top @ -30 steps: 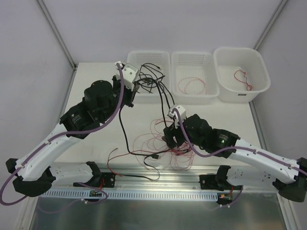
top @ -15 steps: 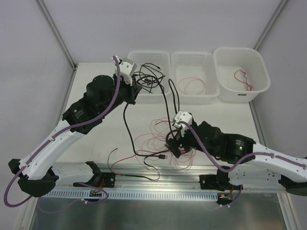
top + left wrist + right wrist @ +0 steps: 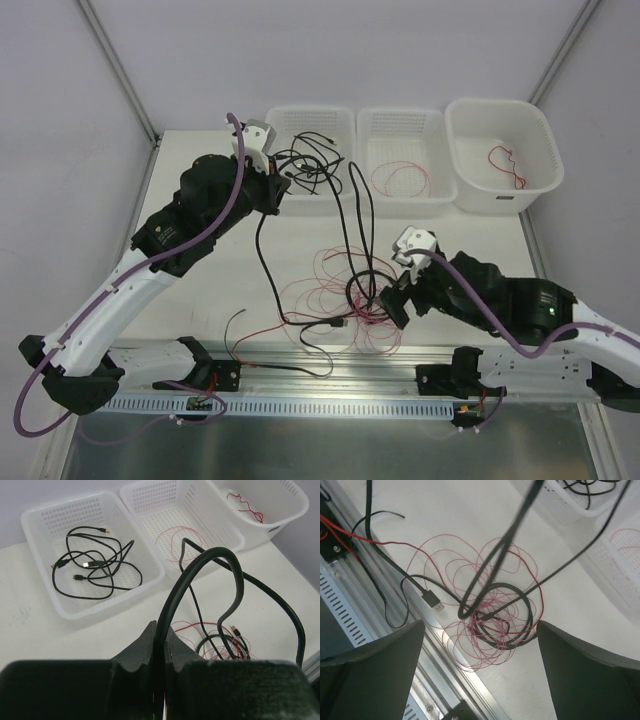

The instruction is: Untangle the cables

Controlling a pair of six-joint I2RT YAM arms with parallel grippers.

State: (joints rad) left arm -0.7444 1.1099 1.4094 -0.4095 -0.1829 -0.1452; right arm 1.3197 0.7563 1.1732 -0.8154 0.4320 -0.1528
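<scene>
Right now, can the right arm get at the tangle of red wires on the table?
Probably yes. The right gripper hangs open over the tangle, with nothing solid between. Only the black cable, held up by the left gripper, crosses its path.

Plain white table (image 3: 300,235). Three white baskets sit in a row along its far edge, from 12 round to 2 o'clock: left one (image 3: 352,150), middle one (image 3: 400,112), right one (image 3: 500,195). At 6 o'clock of centre lies a messy knot of thin red wires (image 3: 300,295) with black cables (image 3: 352,285) looped through, one plug (image 3: 340,325) flat near the metal rail (image 3: 330,375).
</scene>
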